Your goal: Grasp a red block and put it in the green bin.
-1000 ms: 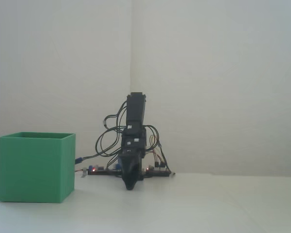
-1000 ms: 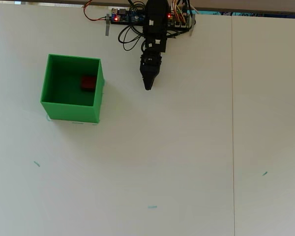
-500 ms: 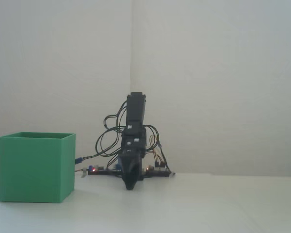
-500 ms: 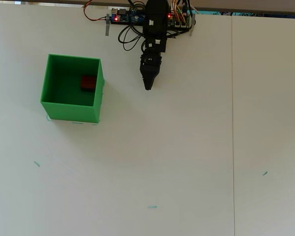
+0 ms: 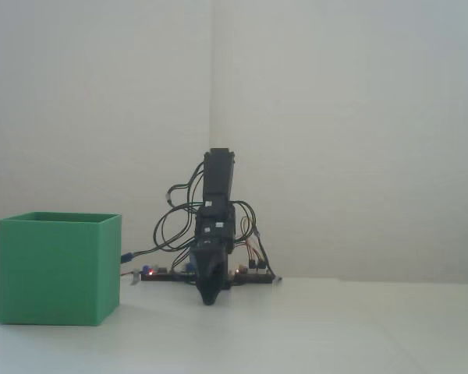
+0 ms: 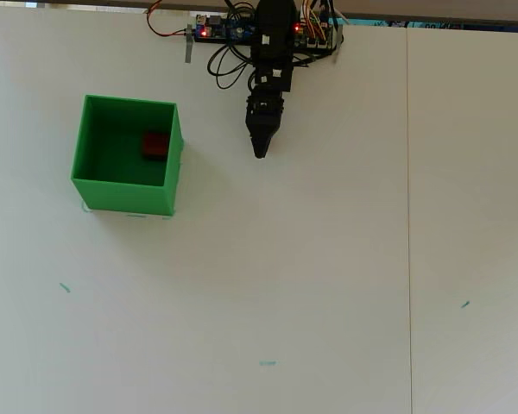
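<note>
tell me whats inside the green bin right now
In the overhead view the red block lies on the floor of the green bin, toward its right wall. Nothing else shows inside. In the fixed view the bin's walls hide the block entirely.

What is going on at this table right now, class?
A small robot arm is parked at the far edge of the table, folded up with its tool pointing down, close to the surface. It holds nothing. The red block already lies inside the green bin, left of the arm in the overhead view. The fixed view shows only the bin's outer walls, not the block.
</note>
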